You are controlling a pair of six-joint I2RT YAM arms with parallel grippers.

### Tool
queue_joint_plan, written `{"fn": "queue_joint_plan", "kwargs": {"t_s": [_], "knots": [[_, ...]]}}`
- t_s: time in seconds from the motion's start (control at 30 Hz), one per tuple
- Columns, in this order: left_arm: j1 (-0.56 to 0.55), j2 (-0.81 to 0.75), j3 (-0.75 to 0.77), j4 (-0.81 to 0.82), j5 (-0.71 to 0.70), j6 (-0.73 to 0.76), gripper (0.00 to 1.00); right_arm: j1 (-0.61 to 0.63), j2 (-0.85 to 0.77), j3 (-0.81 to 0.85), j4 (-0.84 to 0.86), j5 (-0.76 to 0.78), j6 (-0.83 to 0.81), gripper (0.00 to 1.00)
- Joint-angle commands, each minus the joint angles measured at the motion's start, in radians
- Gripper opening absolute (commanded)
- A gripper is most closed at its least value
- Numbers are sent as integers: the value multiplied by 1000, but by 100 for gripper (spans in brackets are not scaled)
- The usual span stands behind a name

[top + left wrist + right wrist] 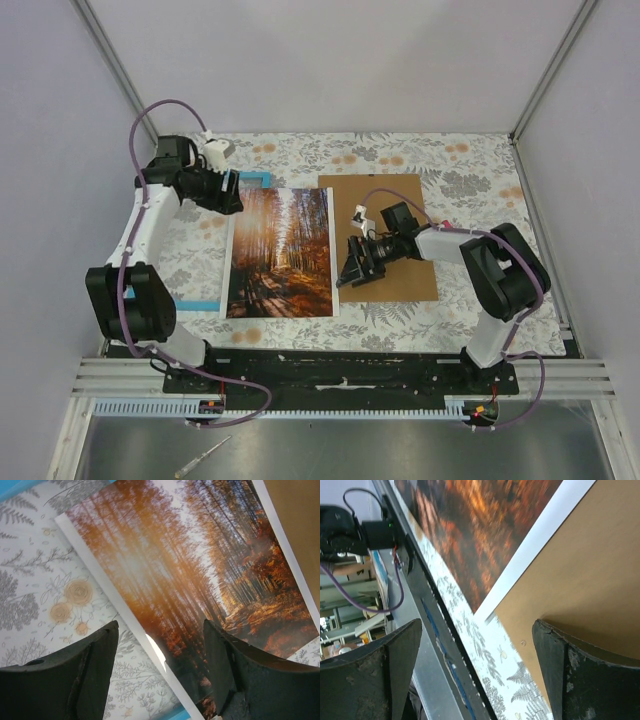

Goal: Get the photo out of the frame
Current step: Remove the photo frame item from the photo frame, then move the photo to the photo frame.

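Left tool (222,192) was seen above the photo's far left corner, jaws apart, nothing between them; in the left wrist view the photo's white edge ran beneath the gap.

Frame (255,178): only two blue strips were visible, one at the photo's far left corner and one beside its near left side. The rest was hidden under the arm and the photo.

Photo (280,250) lay flat, picture side up, at the middle of the counter (450,165). It appeared to rest on the frame, with its right edge against or over the board (400,275).

Right tool (357,265) hovered low over the board just right of the photo, jaws wide apart and empty.

Risks, as judged:
- If the left tool were closed on the thin edge, the print could be creased.
- The frame could be dragged along, since nothing was holding it down.
- The board could be pinched together with the photo by the right tool, because the two edges lay so close.
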Motion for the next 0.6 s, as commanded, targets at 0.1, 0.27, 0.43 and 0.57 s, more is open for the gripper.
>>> {"fn": "queue_joint_plan", "kwargs": {"t_s": [0.1,0.27,0.43,0.57], "knots": [[-164,59,35,88,-60,-37,75,58,-169,-101,65,-68,-73,98],[-221,78,-3,137,-71,-49,76,97,-146,-127,9,-117,-116,98],[-262,95,-14,166,-86,-64,76,134,-163,-191,66,-67,-101,98],[-287,104,-31,201,-94,-78,76,135,-174,-240,112,-24,-77,98]]}}
